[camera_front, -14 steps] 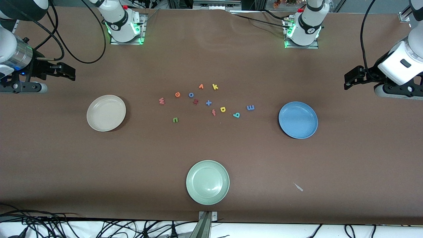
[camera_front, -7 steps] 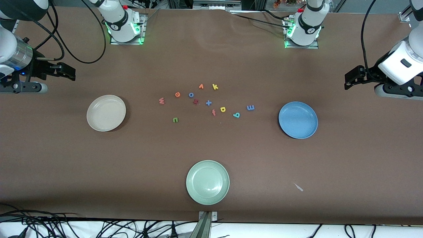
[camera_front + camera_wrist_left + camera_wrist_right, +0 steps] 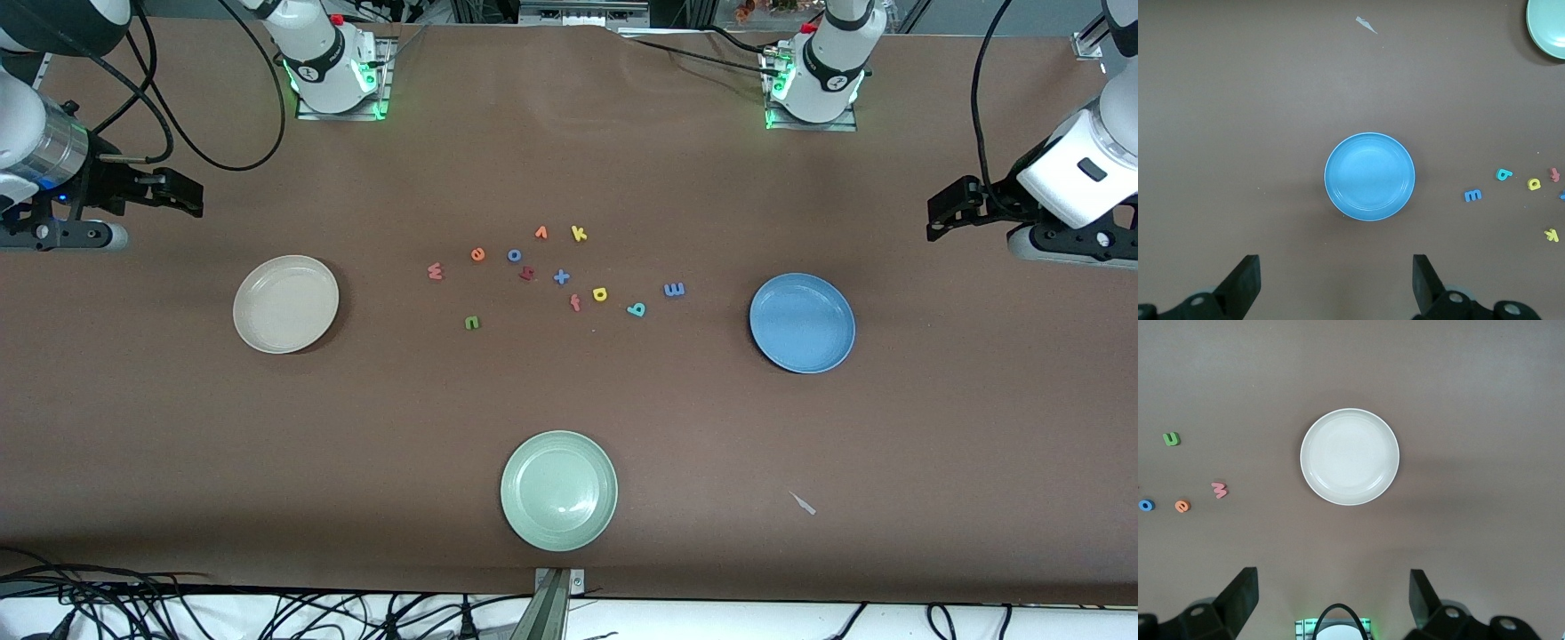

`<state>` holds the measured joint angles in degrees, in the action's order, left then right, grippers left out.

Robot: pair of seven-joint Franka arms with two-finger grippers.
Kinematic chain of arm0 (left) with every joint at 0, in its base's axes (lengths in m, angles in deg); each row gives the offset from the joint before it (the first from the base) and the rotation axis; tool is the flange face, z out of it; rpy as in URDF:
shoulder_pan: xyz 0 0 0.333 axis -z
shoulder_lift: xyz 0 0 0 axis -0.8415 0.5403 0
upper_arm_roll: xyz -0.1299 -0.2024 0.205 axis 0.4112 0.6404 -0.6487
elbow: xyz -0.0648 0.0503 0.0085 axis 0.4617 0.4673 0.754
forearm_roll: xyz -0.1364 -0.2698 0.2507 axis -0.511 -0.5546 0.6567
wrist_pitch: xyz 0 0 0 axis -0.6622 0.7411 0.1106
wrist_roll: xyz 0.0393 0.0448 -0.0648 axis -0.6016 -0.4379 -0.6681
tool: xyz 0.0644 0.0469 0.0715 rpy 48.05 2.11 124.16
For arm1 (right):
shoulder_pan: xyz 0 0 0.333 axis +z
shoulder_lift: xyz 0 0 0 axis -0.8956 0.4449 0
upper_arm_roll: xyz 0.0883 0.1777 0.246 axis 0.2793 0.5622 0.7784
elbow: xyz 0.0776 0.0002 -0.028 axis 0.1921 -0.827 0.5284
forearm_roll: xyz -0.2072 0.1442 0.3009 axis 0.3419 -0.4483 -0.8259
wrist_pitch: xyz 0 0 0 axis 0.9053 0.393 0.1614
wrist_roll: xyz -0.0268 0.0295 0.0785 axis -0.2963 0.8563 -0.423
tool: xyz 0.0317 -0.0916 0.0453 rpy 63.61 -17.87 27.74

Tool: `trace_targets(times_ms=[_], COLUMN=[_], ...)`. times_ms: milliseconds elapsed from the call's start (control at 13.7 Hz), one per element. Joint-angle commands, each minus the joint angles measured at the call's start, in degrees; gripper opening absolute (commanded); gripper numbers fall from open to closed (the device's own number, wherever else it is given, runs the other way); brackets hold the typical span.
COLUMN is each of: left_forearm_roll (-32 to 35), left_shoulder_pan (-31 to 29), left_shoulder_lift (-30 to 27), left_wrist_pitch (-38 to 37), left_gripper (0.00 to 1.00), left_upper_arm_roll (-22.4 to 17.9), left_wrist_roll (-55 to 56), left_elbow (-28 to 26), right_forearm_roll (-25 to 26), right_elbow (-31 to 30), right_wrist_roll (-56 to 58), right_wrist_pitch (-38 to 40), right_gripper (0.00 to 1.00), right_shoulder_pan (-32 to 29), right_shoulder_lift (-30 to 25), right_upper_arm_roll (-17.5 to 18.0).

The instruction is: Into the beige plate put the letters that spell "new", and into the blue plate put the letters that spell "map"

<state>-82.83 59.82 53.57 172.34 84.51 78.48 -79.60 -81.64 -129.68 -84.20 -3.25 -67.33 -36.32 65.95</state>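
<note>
Green plate [image 3: 558,490] lies apart from letters.

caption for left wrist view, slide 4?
Open left gripper above the empty blue plate, foam letters scattered beside it.

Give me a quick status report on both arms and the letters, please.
Left gripper and right gripper open, waiting high. Letters all on table; beige plate, blue plate empty. Nothing obstructing.
</note>
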Motion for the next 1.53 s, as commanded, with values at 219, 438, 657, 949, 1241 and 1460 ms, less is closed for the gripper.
trace_targets(times_ms=[219,438,657,949,1241,1460], left_forearm_roll=[0.7,0.7,0.7,0.6,0.4,-0.2], left_shoulder_pan=[-0.3,-0.3,-0.3,-0.3,-0.2,2.0], left_shoulder_lift=[0.6,0.6,0.6,0.7,1.1,3.5], left_wrist_pitch=[-1.4,-1.4,-1.4,-1.5,-2.7,-2.8], left_gripper=[1.0,1.0,1.0,1.0,1.0,1.0], left_upper_arm_roll=[0.1,0.1,0.1,0.1,0.2,0.8], left_wrist_roll=[-1.3,-1.3,-1.3,-1.2,-1.3,-1.3], left_elbow=[1.9,1.9,1.9,1.9,1.0,1.7], right_forearm_roll=[-1.1,-1.1,-1.1,-1.1,-1.1,-1.1], right_elbow=[-0.6,-0.6,-0.6,-0.6,-0.6,-0.6], right_wrist_roll=[0.9,0.9,0.9,0.9,0.9,0.9], right_wrist_pitch=[-0.2,-0.2,-0.2,-0.2,-0.1,-0.1], right_gripper=[1.0,1.0,1.0,1.0,1.0,1.0], right_shoulder_pan=[-0.6,-0.6,-0.6,-0.6,-0.6,-0.6], right_shoulder_lift=[-0.5,-0.5,-0.5,-0.5,-0.5,-0.5], right_upper_arm_roll=[0.3,0.2,0.3,0.3,0.3,0.3])
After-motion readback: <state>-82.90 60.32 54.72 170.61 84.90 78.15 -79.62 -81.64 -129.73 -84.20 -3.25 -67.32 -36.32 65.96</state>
